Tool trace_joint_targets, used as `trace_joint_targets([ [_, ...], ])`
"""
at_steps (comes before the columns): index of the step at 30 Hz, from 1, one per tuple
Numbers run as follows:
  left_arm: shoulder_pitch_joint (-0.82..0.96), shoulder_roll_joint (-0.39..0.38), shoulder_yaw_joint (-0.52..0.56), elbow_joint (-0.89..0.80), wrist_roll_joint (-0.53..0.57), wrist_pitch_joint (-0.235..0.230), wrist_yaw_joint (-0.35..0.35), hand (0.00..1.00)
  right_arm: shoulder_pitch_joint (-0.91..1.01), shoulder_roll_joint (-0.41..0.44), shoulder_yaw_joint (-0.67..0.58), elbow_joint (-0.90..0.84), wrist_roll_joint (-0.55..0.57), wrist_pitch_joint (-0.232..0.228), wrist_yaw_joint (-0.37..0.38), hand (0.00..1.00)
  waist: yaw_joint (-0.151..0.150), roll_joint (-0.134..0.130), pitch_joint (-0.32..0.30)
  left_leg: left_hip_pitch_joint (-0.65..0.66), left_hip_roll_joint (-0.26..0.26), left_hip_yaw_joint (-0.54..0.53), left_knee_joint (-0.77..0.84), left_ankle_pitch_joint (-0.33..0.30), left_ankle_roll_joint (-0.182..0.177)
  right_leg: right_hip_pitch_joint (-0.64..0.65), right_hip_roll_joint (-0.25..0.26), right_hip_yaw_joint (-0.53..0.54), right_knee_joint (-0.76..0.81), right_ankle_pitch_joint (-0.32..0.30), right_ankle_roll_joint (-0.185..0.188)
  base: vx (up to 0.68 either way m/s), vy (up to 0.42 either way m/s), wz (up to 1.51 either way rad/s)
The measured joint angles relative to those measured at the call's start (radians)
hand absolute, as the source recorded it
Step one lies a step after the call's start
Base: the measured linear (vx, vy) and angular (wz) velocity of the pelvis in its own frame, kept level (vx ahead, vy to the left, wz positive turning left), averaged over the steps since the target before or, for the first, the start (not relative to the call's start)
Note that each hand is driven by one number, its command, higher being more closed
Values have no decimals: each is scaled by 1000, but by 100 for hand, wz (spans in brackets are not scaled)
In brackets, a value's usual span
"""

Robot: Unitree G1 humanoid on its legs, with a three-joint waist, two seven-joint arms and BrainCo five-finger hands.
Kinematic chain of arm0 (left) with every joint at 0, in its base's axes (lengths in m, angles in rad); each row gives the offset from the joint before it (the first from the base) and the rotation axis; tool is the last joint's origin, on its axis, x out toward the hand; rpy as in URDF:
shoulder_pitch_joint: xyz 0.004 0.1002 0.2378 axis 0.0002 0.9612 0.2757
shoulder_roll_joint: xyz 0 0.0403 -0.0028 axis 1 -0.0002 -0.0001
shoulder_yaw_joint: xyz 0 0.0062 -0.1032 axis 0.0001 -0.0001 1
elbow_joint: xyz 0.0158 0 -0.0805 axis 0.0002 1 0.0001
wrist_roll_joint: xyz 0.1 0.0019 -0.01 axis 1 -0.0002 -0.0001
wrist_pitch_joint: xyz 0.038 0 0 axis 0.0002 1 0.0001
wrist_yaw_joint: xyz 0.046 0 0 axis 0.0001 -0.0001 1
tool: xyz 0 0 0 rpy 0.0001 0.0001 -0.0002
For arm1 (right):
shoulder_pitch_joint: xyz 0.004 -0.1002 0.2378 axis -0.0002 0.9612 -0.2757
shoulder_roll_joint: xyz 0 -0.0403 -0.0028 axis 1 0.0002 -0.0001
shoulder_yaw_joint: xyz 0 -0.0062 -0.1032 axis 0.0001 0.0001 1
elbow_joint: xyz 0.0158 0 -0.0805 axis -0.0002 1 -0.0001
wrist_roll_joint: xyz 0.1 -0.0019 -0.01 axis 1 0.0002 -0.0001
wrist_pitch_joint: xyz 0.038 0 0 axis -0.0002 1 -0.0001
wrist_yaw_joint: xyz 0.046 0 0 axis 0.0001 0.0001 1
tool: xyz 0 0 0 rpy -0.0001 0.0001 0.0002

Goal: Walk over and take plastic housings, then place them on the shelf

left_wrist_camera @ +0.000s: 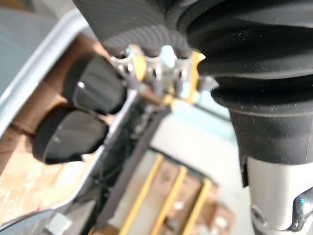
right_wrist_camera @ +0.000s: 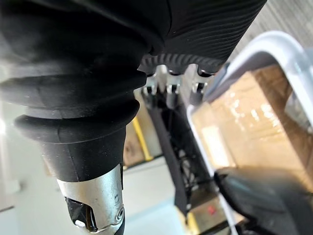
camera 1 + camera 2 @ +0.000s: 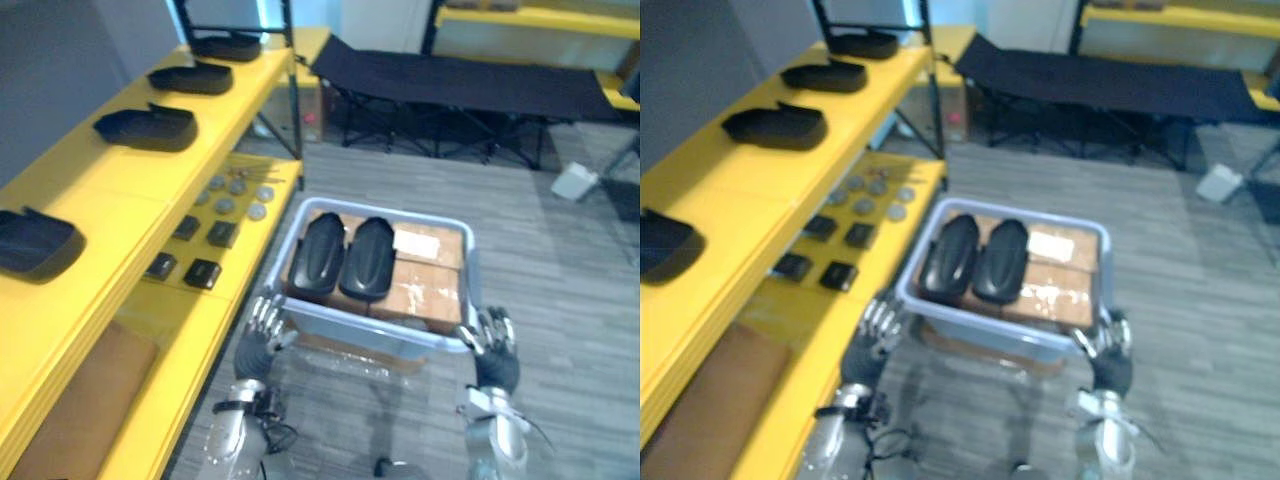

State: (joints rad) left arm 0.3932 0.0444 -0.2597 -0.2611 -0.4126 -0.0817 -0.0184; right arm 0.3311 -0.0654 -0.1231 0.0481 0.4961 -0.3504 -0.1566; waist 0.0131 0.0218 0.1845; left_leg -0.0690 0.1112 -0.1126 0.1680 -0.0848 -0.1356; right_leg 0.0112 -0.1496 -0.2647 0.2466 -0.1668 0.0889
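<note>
Looking through the left eye view, you have four black housings (image 3: 148, 127) on the smooth yellow shelf (image 3: 120, 205); two glossy rounded housings (image 3: 345, 258) wait in the grey bin (image 3: 372, 325); right eye view: left hand (image 3: 875, 335) and right hand (image 3: 1108, 352) flank it, fingers relaxed, empty; left wrist view: shiny domed shells; right wrist view: taped cardboard (image 2: 244, 112) beneath.
</note>
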Motion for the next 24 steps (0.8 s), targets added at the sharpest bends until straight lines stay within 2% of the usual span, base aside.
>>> trace_joint_targets([
  [3, 0, 39, 2, 67, 16, 41, 2, 0, -43, 1, -28, 46, 0, 2, -22, 0, 1, -3, 37, -3, -23, 6, -40, 34, 7, -19, -27, -11, 8, 3, 12, -104, 62, 15],
  [6, 1, 84, 3, 109, 94, 68, -3, 0, -150, -17, -70, 139, 0, 4, -49, 0, 4, -6, 82, -52, -40, 13, -41, 45, 18, -57, -42, -11, 2, 20, 23, -138, 66, 7],
  [9, -36, 122, -6, 125, 108, 71, -6, 0, -337, -117, -153, 297, 3, 7, -84, 0, 14, 0, 161, -94, -63, 13, -41, 81, 31, -84, -59, -14, -13, 67, 37, -83, 74, 16],
  [12, -85, 154, -35, 125, 99, 71, -7, 0, -541, -280, -237, 468, 27, 6, -100, 0, 29, 31, 230, -136, -94, -7, -17, 96, 47, -93, -91, -36, -20, 88, 55, -86, 93, 29],
  [16, -95, 184, -82, 151, 97, 71, -8, 0, -773, -460, -256, 693, 61, 7, -105, 0, 48, 54, 237, -197, -120, -21, 1, 108, 54, -128, -113, -55, -23, 103, 65, -43, 60, 22],
  [17, -96, 184, -85, 153, 98, 71, -8, 0, -778, -464, -256, 697, 61, 7, -105, 0, 48, 55, 237, -198, -120, -21, 2, 108, 54, -128, -113, -56, -22, 103, 65, -29, 40, 23],
  [19, -116, 183, -154, 227, 122, 73, -4, 0, -919, -590, -253, 824, 80, 30, -103, 0, 76, 73, 244, -237, -126, -26, 20, 109, 55, -156, -120, -65, -8, 103, 66, -45, 27, 17],
  [21, -124, 182, -187, 275, 137, 88, 13, 0, -980, -642, -235, 848, 82, 48, -102, 0, 92, 81, 252, -252, -126, -30, 24, 111, 58, -170, -122, -70, 1, 102, 65, -32, -4, 10],
  [24, -140, 178, -212, 383, 155, 98, 80, 0, -1059, -680, -179, 867, 86, 60, -107, 0, 93, 91, 257, -278, -130, -39, 36, 112, 59, -193, -128, -81, 26, 94, 62, -33, -13, 10],
])
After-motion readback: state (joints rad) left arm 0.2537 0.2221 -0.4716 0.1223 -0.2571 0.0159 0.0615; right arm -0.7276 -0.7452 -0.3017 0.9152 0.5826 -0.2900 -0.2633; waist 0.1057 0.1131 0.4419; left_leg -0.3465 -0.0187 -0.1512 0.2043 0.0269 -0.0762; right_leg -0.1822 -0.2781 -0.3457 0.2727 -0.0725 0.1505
